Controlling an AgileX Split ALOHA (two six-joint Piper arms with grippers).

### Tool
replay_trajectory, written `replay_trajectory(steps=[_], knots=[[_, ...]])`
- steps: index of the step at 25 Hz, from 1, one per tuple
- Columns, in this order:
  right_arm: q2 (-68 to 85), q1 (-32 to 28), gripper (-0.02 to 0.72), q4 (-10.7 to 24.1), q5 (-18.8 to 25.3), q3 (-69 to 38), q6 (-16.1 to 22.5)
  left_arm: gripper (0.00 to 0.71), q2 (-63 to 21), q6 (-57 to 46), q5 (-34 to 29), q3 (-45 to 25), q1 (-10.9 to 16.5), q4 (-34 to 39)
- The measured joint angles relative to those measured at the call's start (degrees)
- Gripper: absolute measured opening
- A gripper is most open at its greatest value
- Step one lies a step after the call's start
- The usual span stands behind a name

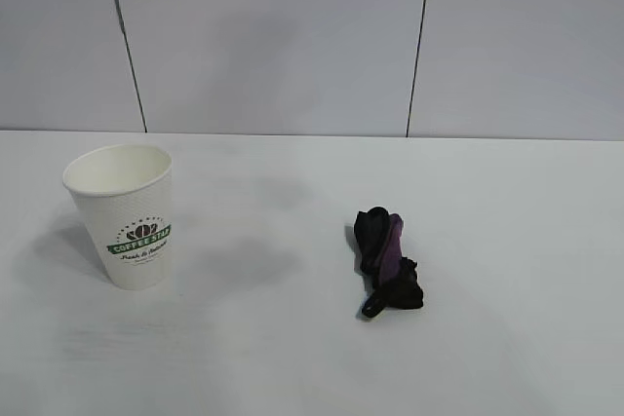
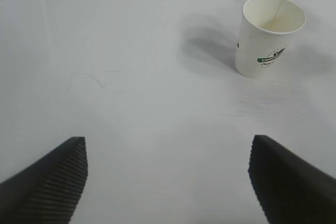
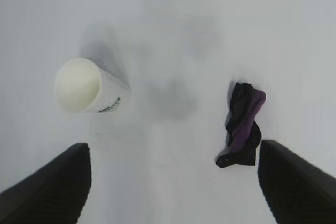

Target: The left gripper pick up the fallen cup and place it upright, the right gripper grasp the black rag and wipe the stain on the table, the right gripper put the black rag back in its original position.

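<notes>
While hanging over the tabletop, spreading wide and gripping nothing: left claw, with bare surface beneath it and the cup well apart, farther out. Likewise gaping wide and empty: right claw, hovering high, with the rag lying just beyond one finger and clear of it. Not reaching into the exterior view, either claw.

Lying bunched on the tabletop, right of centre: black rag, purple fold showing, touching nothing else. Standing upright to the left, mouth up, logo facing the camera, well apart from the rag: cup. Showing no stain anywhere between them or around them. Running behind it all: grey panelled wall.

Judging from this layout, looking like the closing stage: cup righted, surface appearing clean, rag set down and released. Probably calling for nothing more than drawing both claws clear without brushing the cup or dragging the rag.
</notes>
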State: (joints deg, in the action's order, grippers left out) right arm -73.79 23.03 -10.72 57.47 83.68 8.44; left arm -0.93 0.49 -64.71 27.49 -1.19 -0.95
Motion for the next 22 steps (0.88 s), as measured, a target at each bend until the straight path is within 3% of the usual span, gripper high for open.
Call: replay_trajectory(steps=[4, 12, 18, 22], knots=[[9.6, 0.0, 0.6, 1.7, 2.7, 0.0, -1.3, 0.603, 0.0, 0.0, 0.0, 0.0, 0.0, 0.0], [27.4, 0.0, 0.6, 9.7, 6.2, 0.0, -2.5, 0.603, 0.0, 0.0, 0.0, 0.0, 0.0, 0.0], [37.9, 0.0, 0.6, 11.2, 11.7, -0.3, -2.5, 0.603, 0.0, 0.0, 0.0, 0.0, 0.0, 0.0], [45.3, 0.0, 0.6, 11.7, 13.7, -6.7, -2.5, 0.603, 0.0, 0.0, 0.0, 0.0, 0.0, 0.0]])
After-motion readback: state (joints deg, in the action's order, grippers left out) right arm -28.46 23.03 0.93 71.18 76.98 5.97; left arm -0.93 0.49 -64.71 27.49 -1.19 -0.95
